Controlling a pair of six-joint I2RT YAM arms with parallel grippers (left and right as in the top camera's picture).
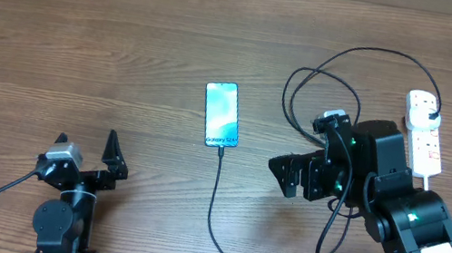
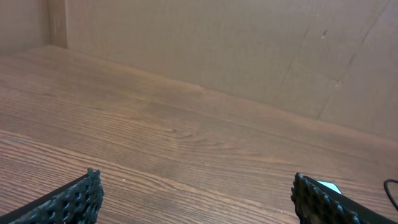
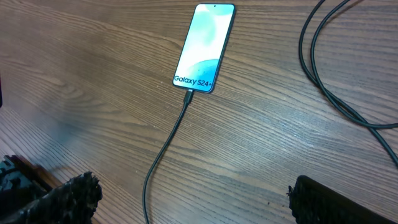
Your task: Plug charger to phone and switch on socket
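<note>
Black charger [image 1: 214, 189] plugged into phone's [image 1: 221, 114] near edge.

The left arm [image 1: 65, 210] sits folded low and compact. Ahead of its grey wrist block, the left claw [image 1: 86, 138] points straight away from the base, spread wide with nothing between the fingers. In its wrist view the ribbed black fingertips [image 2: 78, 199] show at the two lower corners, far apart. The right arm [image 1: 421, 224] is reached out much further. Behind the right claw [image 1: 283, 175] come the black wrist and then the white link. This claw points across toward the left arm's side and angles downward, gaping just as wide and empty, its dark pads [image 3: 74, 196] at either side.
</note>
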